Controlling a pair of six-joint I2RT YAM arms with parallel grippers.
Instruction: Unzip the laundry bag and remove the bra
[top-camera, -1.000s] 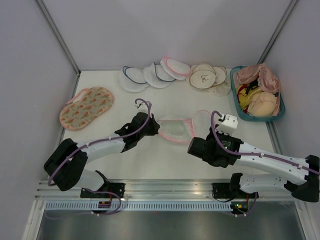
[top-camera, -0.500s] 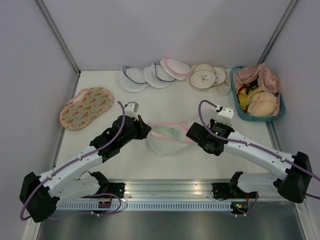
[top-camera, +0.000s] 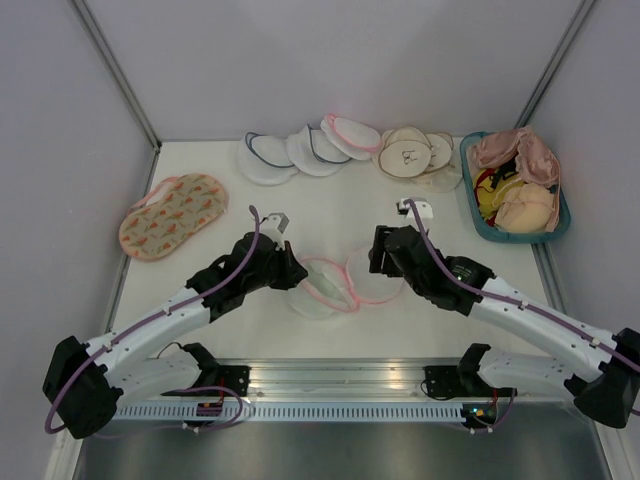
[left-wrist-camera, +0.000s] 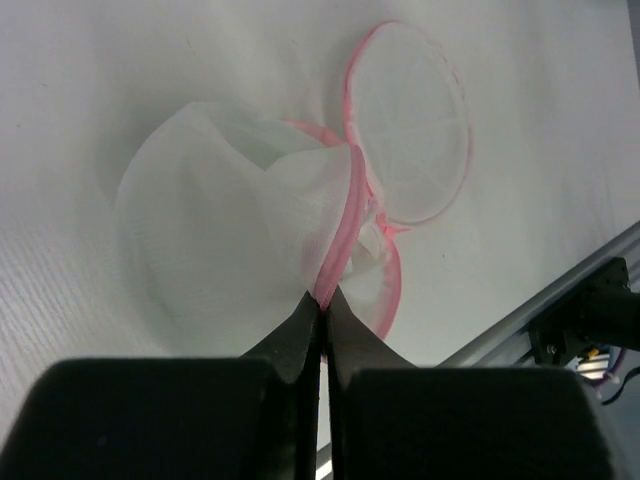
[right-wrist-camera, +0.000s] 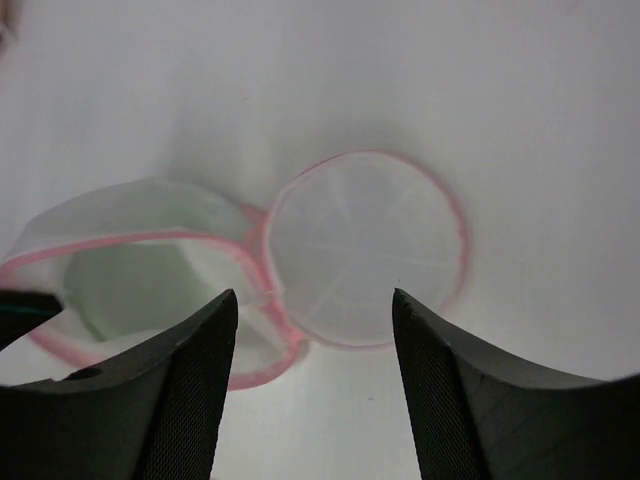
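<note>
Our left gripper (left-wrist-camera: 322, 300) is clamped on the rim of the laundry bag (top-camera: 330, 285), unzipped midway along the tabletop's (top-camera: 330, 210) near edge, so our empty, wide-spread right gripper (right-wrist-camera: 312, 300) should dip into its mouth for the unseen bra, rim held taut.

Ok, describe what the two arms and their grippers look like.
Both the left arm and right arm have white link shells with black joints, a lilac cable trailing along each, and a small white box at the wrist. The left gripper and right gripper have black tapered fingers.
</note>
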